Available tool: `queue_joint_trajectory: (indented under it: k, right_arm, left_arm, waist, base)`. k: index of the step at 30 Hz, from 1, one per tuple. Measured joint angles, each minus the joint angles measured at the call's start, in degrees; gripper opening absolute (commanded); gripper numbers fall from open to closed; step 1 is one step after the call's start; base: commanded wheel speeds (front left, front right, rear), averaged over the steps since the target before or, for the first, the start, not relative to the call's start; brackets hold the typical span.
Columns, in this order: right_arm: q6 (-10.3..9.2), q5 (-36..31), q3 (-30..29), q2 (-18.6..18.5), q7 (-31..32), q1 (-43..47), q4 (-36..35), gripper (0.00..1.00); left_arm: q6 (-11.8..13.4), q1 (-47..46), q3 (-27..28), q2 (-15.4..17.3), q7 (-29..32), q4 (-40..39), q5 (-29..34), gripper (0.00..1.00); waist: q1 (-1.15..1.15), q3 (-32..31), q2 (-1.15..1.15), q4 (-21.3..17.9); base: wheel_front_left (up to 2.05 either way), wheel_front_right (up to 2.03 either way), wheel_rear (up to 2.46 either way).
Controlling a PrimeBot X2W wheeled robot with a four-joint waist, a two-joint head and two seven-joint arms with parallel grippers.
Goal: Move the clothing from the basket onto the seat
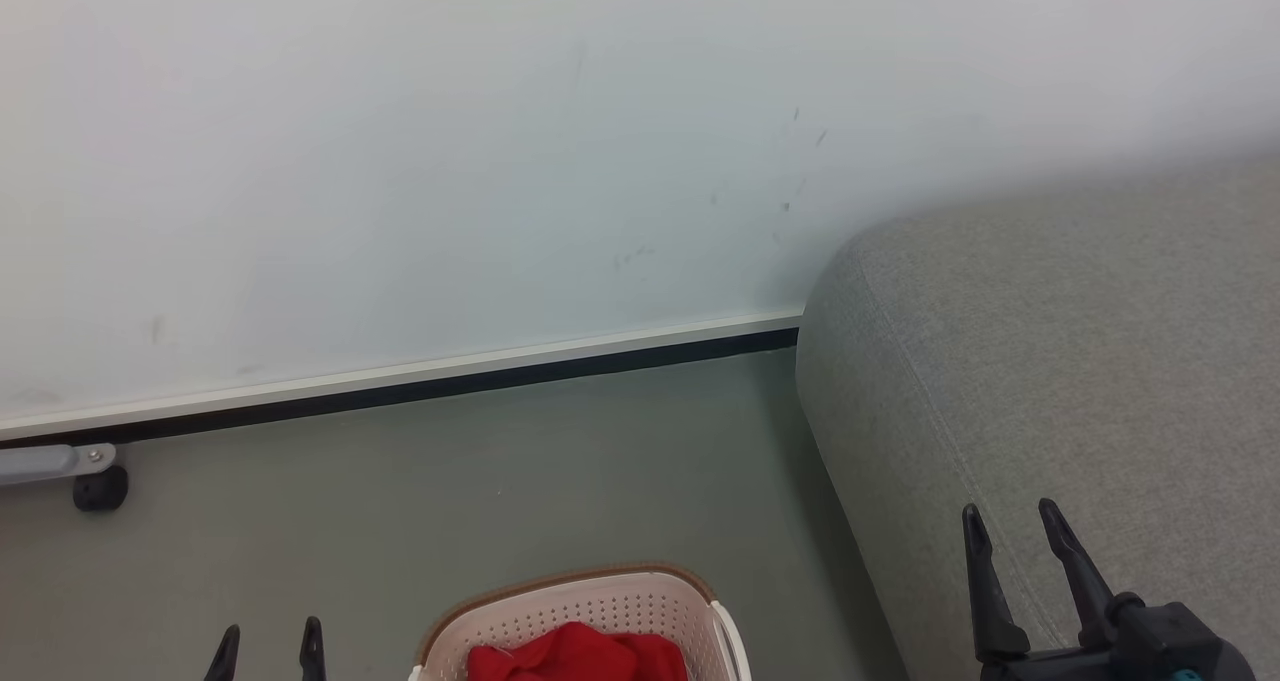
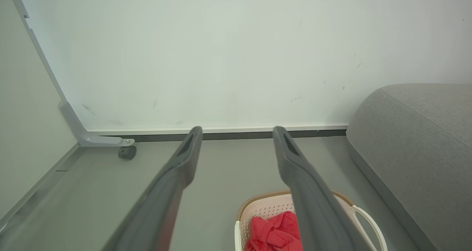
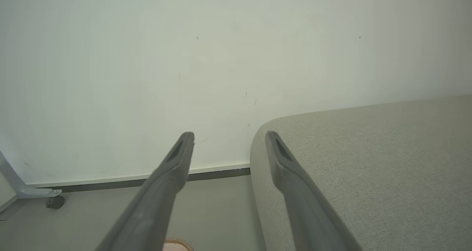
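- Left gripper [image 1: 270, 653] sits at the bottom edge of the head view, left of the basket. Its jaws stand apart with nothing between them.
- Right gripper [image 1: 1012, 521] hovers over the near part of the seat. Its jaws are likewise spread and empty.
- Basket [image 1: 570, 579] stands on the grey floor [image 1: 500, 461] between the two grippers, just beside the seat's end. Only its far half is in frame.
- Clothing [image 1: 575, 651] lies crumpled inside the basket, a red heap below the rim. No piece is on the seat yet.
- Handling, as a judgement: soft, light and limp. It will sag and trail when lifted and may drag a second garment along.
- Best hold is probably a raised fold at the top of the heap, pinched deep. Lift it high enough to clear the rim.
- Seat [image 1: 1050, 361] is a broad grey cushion with a bare top and plenty of landing room.
- Pale wall [image 1: 500, 161] with a dark baseboard [image 1: 500, 373] lies beyond, and a small caster [image 1: 100, 488] sits at far left.
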Motion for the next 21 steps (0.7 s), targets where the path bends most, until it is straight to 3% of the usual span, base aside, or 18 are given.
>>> queue_joint_trajectory:
  k: [13,21]
  right_arm:
    - [0.01,0.0,-0.1,0.1,0.0,0.2,-1.1,1.0]
    - [0.01,0.0,-0.3,0.1,0.0,0.0,-2.1,1.0]
  left_arm:
    - [-0.1,0.1,0.0,-0.1,0.0,-1.3,0.1,1.0]
    - [-1.4,-1.6,-3.3,-0.7,0.0,-0.7,1.1,1.0]
  waist:
    - [0.0,1.1,0.0,-0.1]
    - [0.0,3.4,0.0,-0.4]
  base:
    - [0.0,0.0,0.0]
    - [0.0,0.0,0.0]
